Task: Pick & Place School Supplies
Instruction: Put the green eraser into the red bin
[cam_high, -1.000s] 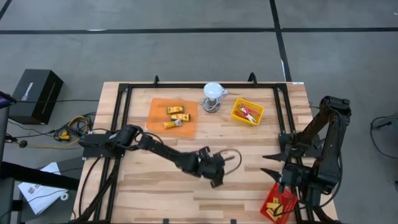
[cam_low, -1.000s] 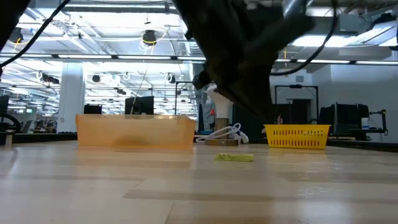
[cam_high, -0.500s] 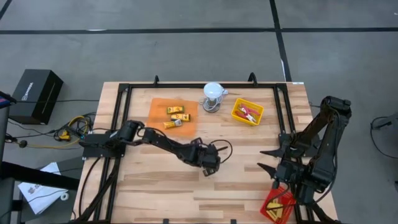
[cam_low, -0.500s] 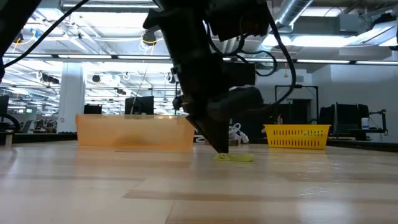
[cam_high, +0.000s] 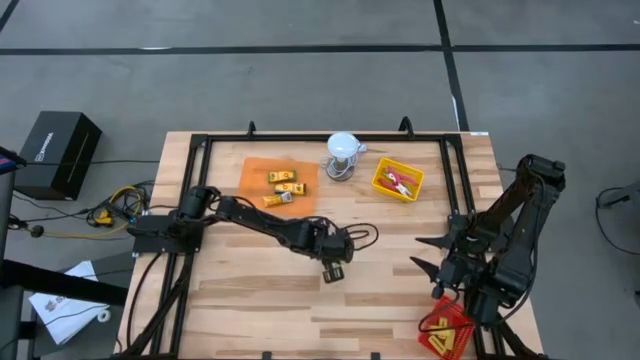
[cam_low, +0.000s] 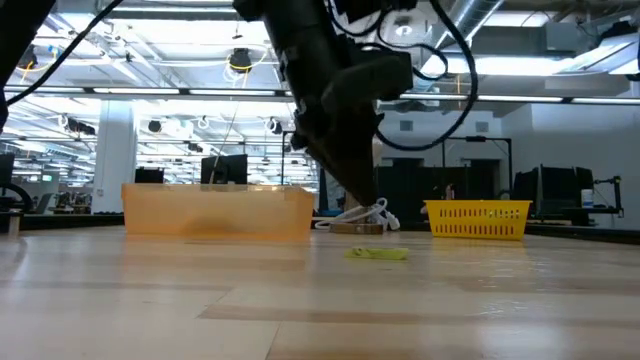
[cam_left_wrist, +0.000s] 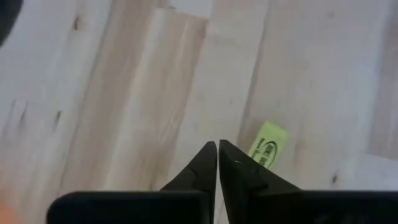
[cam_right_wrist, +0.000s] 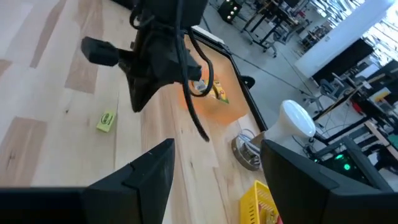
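Observation:
A small yellow-green packet with a dark label lies flat on the bare wood near the table's middle; it also shows in the low view and the right wrist view. My left gripper is shut and hangs a little above the table, just beside the packet, pointing steeply down. It touches nothing. My right gripper stands open near the table's right side, with nothing between its fingers.
An orange tray with several yellow packets lies at the far left. A white domed object stands beside it. A yellow tray with red-handled tools is at the far right, and a red tray at the near right corner.
My left gripper, still shut, has gone from the near right toward the table's left and far side. It dipped close to the packet and now stands higher beside it. The packet has stayed where it was. My right gripper has drifted slightly toward the table's left.

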